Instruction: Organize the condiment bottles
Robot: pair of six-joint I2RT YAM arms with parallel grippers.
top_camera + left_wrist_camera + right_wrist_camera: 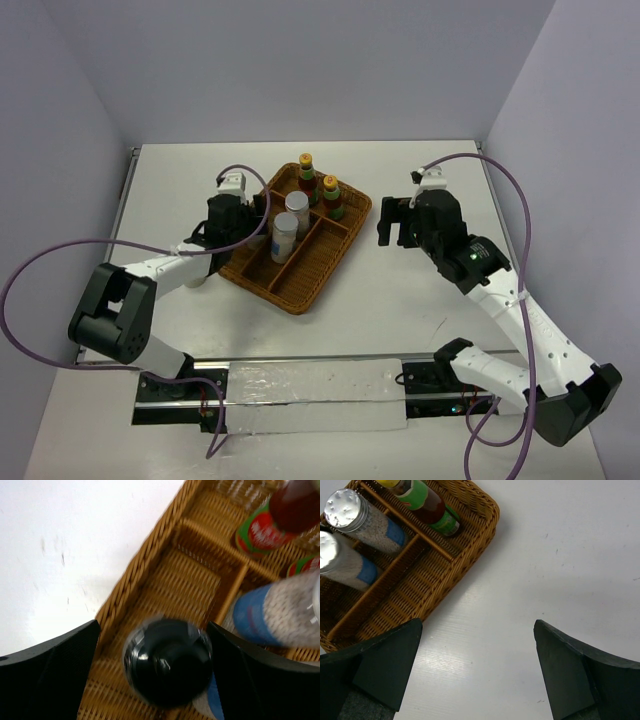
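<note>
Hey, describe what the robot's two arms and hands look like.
The left arm and right arm are white tube-like links joined by chunky black joints. A thin purple cable loops loosely along each. The left hand and right hand are black, each with two broad, wedge-shaped fingers.

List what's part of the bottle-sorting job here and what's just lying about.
Job:
red sauce bottles
shakers
black-capped bottle
wicker tray, which holds them

Just there:
purple cable
white strip at the near edge
</note>
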